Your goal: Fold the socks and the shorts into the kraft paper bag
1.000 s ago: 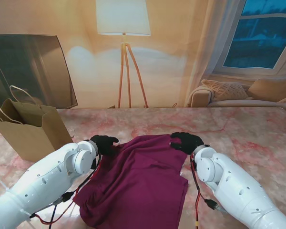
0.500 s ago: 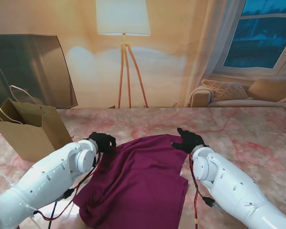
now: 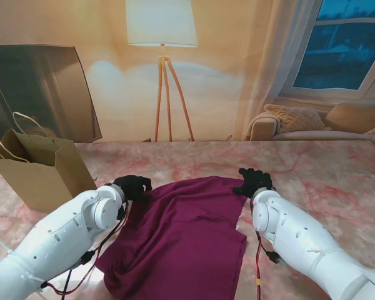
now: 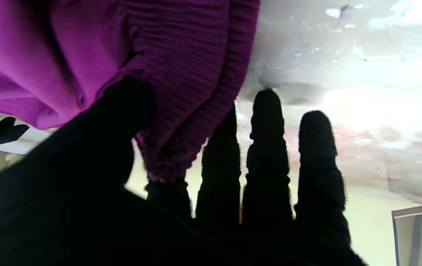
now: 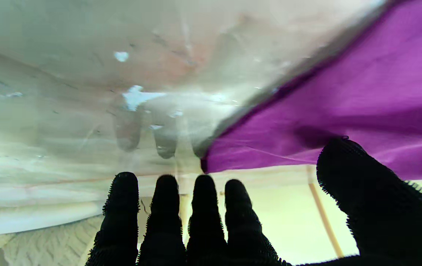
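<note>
Your shorts (image 3: 181, 237) were spread flat on the table (image 3: 337, 175) between both arms, folded over once by the look of it, probably so the far edge could be squared up. The left hand (image 3: 132, 186) sat at the far left corner, thumb and fingers still closing on the ribbed waistband. The right hand (image 3: 255, 181) was at the far right corner, fingers straight and apart, holding nothing, the cloth edge just beside its thumb. The paper bag (image 3: 40, 169) stood upright, well off to the left. Couldn't spot any socks.
</note>
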Motion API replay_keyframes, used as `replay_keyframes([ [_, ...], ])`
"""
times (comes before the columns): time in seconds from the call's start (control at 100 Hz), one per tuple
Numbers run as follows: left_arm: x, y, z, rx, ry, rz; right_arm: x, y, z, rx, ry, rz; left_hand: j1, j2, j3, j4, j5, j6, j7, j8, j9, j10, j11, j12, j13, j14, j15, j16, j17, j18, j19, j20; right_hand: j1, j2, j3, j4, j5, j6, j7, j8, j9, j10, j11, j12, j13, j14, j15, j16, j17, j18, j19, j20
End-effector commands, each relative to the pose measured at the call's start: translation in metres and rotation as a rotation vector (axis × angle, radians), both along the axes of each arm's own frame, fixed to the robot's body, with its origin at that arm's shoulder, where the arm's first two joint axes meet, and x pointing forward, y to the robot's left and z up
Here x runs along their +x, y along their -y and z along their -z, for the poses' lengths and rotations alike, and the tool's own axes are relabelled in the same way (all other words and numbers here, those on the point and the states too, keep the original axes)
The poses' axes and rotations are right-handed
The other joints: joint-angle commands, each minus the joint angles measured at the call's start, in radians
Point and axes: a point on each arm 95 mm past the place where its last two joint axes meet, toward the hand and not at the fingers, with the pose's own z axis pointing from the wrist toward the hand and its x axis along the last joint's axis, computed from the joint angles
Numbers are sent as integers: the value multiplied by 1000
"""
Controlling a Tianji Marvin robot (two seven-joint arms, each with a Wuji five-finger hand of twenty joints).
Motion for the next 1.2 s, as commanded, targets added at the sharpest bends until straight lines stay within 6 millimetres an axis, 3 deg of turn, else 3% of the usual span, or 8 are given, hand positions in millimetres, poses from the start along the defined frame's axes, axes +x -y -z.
replay_keyframes([
  [0.0,-5,-1,9,-9,-37,-1,-1,-7,4,6,-17,3,48,-21,36,-33,0,-34,92,42,70,50,14,-23,85,3,39,-8,53,33,69,41,24,-45,-18,-65,33,-7,49,-27,-57,59,-279,-125,-49,-7,-262,-153,-38,-11,10,-6],
  [0.15,-5,-1,10,-30,-40,-2,-1,-10,13,17,-54,-19,94,-73,83,-34,8,-67,120,79,112,33,55,-29,184,-19,98,-6,176,35,160,29,74,-114,10,-96,119,-95,247,16,-50,80,-421,-335,-63,-18,-411,-270,-4,39,-70,-105],
  [0.35,-7,0,9,-74,-14,-29,-2,-17,21,29,-34,-50,128,-119,174,-43,82,-101,169,170,251,17,-4,94,318,-49,165,-16,347,1,257,-39,174,-340,180,-157,233,-271,729,292,126,40,204,-260,281,82,-87,-191,280,175,177,-117],
  [0.47,-8,1,8,-104,14,-44,-2,-21,21,38,-6,-82,133,-132,213,-49,96,-98,194,185,327,28,-28,70,401,-65,184,-43,432,-32,305,-76,314,-499,224,-319,429,-430,910,293,487,-40,319,-228,697,64,47,-135,568,159,360,-114],
  [0.68,-9,2,4,-135,61,-70,-1,-25,19,67,24,-98,190,-156,189,-60,109,-98,212,220,423,4,-67,90,453,-77,196,-84,478,-47,344,-140,456,-639,261,-333,675,-518,950,378,867,-116,429,-93,1052,-4,258,27,836,117,565,-145],
  [0.85,-8,4,0,-184,140,-111,0,-28,9,81,16,-105,205,-173,183,-58,20,-25,144,146,446,-24,-110,159,464,-83,190,-98,505,-60,337,-172,473,-588,264,-316,475,-219,484,-126,859,-100,431,-19,1029,-7,303,145,817,111,532,-145],
  [1.0,-7,5,-4,-204,140,-123,1,-30,-2,87,23,-88,204,-159,154,-54,-41,338,-509,-475,414,-114,-107,155,455,-107,142,-130,506,-98,294,-221,472,-544,261,-303,616,-281,699,-436,883,-68,389,83,1023,5,323,191,818,134,520,-93],
  [1.19,-2,9,-9,-195,151,-114,5,-28,-14,68,70,-78,211,-134,128,-51,245,114,-320,-529,428,-97,-132,209,451,-87,132,-143,492,-68,279,-221,435,-480,268,-298,762,-494,859,-276,857,-76,403,161,981,20,360,227,792,151,537,-52],
])
